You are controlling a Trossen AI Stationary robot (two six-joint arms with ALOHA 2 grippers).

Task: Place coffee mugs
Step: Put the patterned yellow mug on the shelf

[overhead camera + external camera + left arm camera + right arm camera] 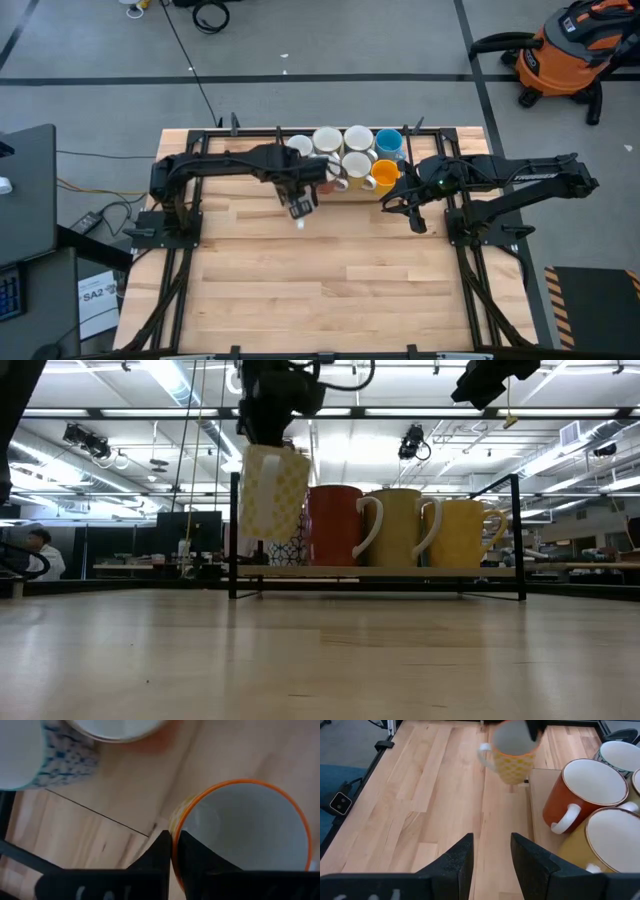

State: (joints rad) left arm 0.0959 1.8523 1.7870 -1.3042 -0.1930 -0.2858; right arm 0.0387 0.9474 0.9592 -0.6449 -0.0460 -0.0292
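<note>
we note the left gripper (171, 851) clamped on a yellow patterned mug's (512, 755) rim, lifted beside the mug rack (375, 572); right gripper (491, 851) parted, empty.

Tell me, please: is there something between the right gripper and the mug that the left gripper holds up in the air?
Nothing visible stands between them. In the right wrist view, only bare table lies between the right gripper, open and empty, and the yellow checkered mug. The left gripper is shut on that mug's rim. The other mugs stand off to the side.
</note>
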